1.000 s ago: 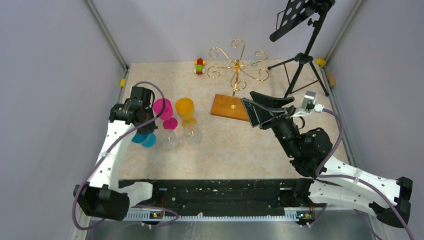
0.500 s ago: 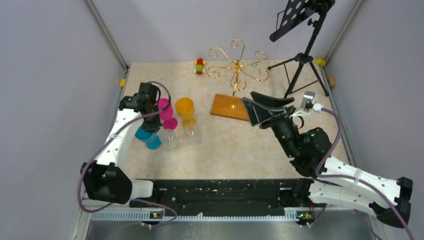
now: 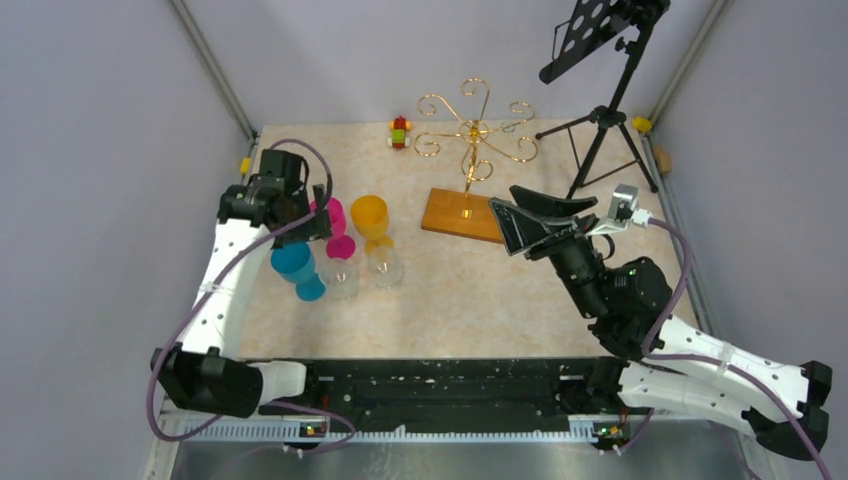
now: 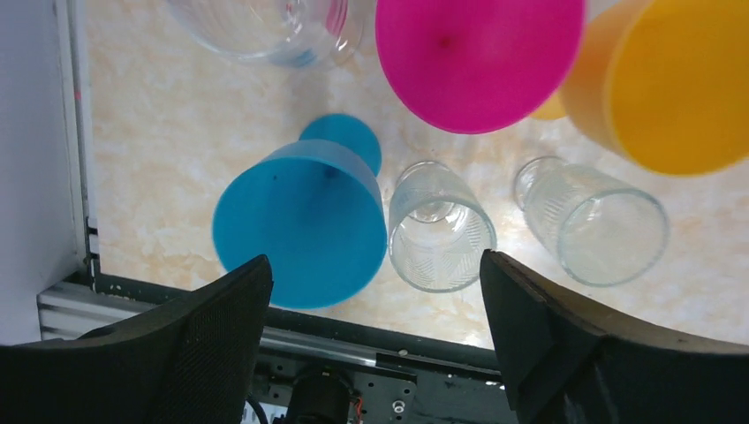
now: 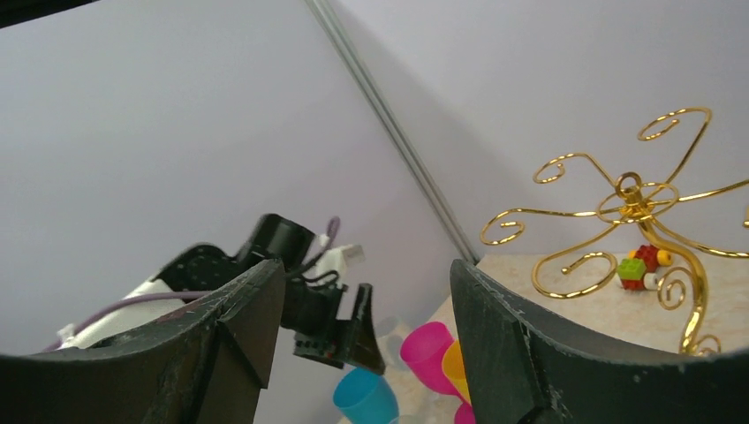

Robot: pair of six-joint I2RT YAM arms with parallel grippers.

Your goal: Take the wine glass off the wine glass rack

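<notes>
The blue wine glass (image 4: 296, 225) stood on the table (image 3: 450, 300) below the left gripper's (image 4: 373, 274) wide-spread fingers. The wine glass rack (image 3: 458, 213) stood well apart, near the right gripper's (image 5: 366, 269) open fingers.

Black tripod (image 3: 606, 116) stands right of brick toy (image 3: 399, 131).

The wine glass rack (image 3: 472, 125) is gleaming gold over its orange-brown wooden base (image 3: 462, 214). The blue glass (image 4: 300, 225), magenta glass (image 4: 477, 53) and yellow-orange glass (image 4: 671, 88) are showing solid colour; the clear glasses (image 4: 439, 231) are showing faint ribbing. The table (image 3: 470, 290) is showing beige marbling.
</notes>
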